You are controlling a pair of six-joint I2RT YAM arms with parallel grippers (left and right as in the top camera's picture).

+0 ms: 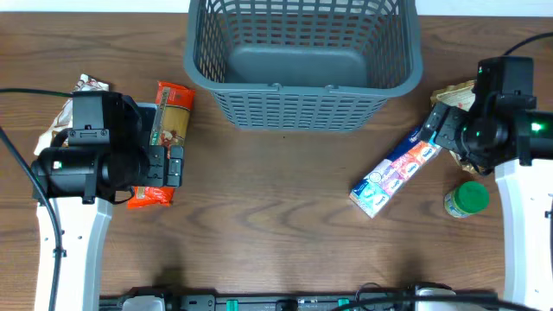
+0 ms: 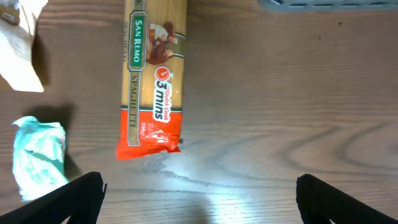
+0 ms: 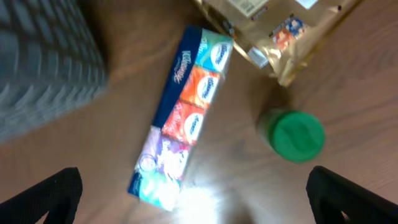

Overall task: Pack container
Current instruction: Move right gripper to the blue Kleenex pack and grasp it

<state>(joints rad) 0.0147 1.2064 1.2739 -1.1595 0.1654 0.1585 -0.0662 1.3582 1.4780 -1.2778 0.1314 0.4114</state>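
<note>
The grey-blue mesh basket (image 1: 302, 65) stands empty at the back centre; a corner shows in the right wrist view (image 3: 43, 62). A spaghetti packet (image 1: 168, 130) lies at the left; in the left wrist view (image 2: 155, 81) it is ahead of my open, empty left gripper (image 2: 199, 199). A tissue multipack (image 1: 397, 171) lies at the right; in the right wrist view (image 3: 183, 118) it is under and ahead of my open, empty right gripper (image 3: 193, 199). A green-lidded jar (image 1: 467, 199) stands near it and also shows in the right wrist view (image 3: 297, 135).
A gold foil packet (image 1: 456, 97) lies by the right arm and also shows in the right wrist view (image 3: 280, 31). A white packet (image 1: 86, 86) and a pale green packet (image 2: 37, 155) lie at the left.
</note>
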